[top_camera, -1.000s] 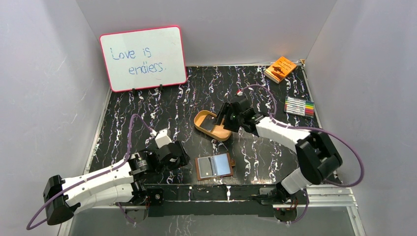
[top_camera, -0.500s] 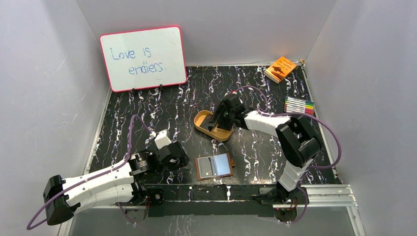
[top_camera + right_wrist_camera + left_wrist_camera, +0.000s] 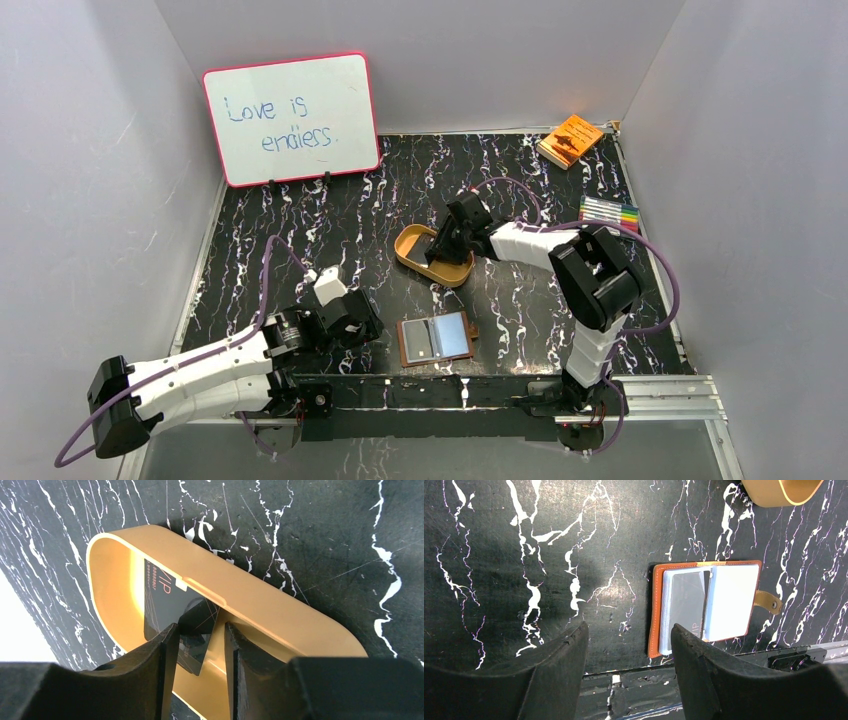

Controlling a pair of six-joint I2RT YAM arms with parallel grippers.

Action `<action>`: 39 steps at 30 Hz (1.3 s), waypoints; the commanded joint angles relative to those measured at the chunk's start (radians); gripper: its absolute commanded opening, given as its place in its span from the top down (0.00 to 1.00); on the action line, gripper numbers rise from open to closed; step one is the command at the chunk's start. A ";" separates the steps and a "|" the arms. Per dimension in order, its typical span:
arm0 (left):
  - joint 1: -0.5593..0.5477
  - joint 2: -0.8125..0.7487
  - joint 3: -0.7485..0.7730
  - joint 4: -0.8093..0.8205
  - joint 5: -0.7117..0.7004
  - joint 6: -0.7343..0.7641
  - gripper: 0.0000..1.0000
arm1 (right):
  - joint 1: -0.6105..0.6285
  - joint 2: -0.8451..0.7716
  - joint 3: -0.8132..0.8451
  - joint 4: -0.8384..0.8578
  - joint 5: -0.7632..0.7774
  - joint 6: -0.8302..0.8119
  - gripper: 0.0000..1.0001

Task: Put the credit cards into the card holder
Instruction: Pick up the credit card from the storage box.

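The right pincer (image 3: 200, 630) stood apart, fingers straddling the one black plastic card (image 3: 160, 595) inside the single tan oval tray (image 3: 280, 615). The left pincer (image 3: 629, 630) hung apart and empty over the black marbled surface (image 3: 499, 555), just beside the one open reddish-brown leather card holder (image 3: 655, 610). One grey card (image 3: 734, 600) lay in it.

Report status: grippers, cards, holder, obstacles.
Left gripper open, beside open card holder. Right gripper open over black card in tan tray. Tray wall close to fingers.
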 commanded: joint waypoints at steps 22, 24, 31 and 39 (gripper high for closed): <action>-0.001 0.006 -0.012 -0.017 -0.014 -0.017 0.41 | -0.002 -0.178 -0.121 0.034 0.009 0.019 0.88; -0.001 0.008 -0.012 -0.016 -0.016 -0.015 0.41 | -0.003 -0.189 -0.115 0.029 0.009 0.024 0.93; -0.001 0.013 -0.009 -0.015 -0.017 -0.013 0.41 | -0.003 -0.194 -0.103 0.016 0.009 0.032 1.00; -0.001 0.006 -0.003 -0.022 -0.021 -0.009 0.41 | -0.025 -0.259 -0.104 0.026 -0.036 0.058 1.00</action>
